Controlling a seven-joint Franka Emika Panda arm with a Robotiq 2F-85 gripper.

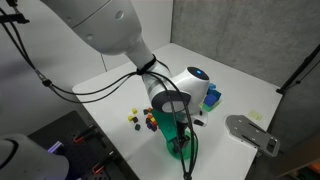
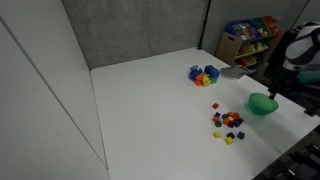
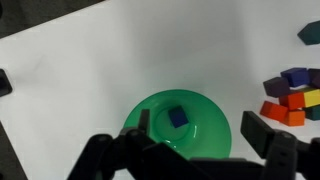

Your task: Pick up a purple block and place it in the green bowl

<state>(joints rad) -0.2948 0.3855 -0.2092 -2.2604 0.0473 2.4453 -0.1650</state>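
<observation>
Gripper spread wide and empty above the green bowl, with the purple block lying inside it.
Trouble, as I judge it, would hardly come on the way out: the fingers are well above the bowl, so a sideways pull should clear the rim, not shove or tip the light bowl on the table and spill the block; in an exterior view the bowl sits near the table's right edge.

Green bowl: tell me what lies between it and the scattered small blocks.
Nothing. In an exterior view, the stretch of white table between the green bowl and the scattered small blocks is bare.
</observation>
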